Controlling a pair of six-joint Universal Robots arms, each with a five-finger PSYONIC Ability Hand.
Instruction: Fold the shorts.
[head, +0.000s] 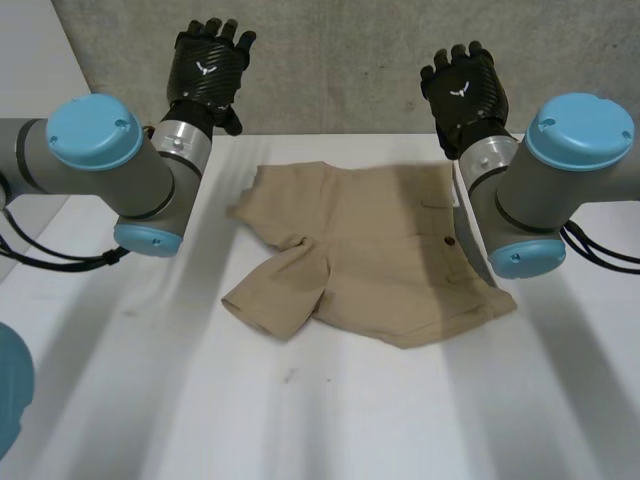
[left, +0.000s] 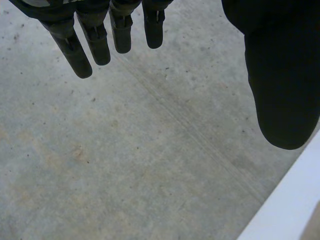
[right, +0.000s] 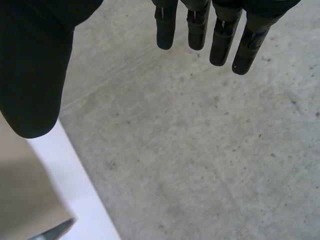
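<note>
Here the tan shorts (head: 370, 250) lie spread on the white desk (head: 300, 420), about midway between the two arms. Most of the cloth is flat, though the leg nearest the camera on the left side is rumpled and bunched up. In the head view the right edge of the shorts passes behind the right arm (head: 560, 180).

The left robot hand (head: 208, 70) is raised beyond the far edge of the desk, in front of the grey concrete wall (head: 340, 60). It is well apart from the shorts. In its wrist view its fingers (left: 80, 50) are straight and spread away from the thumb (left: 280, 75), released and holding nothing.

The right robot hand (head: 462, 92) is raised in the same way at the far side, also clear of the cloth. Its fingers (right: 220, 40) are straight and its thumb (right: 30, 75) is held apart, so it too is released and empty.
</note>
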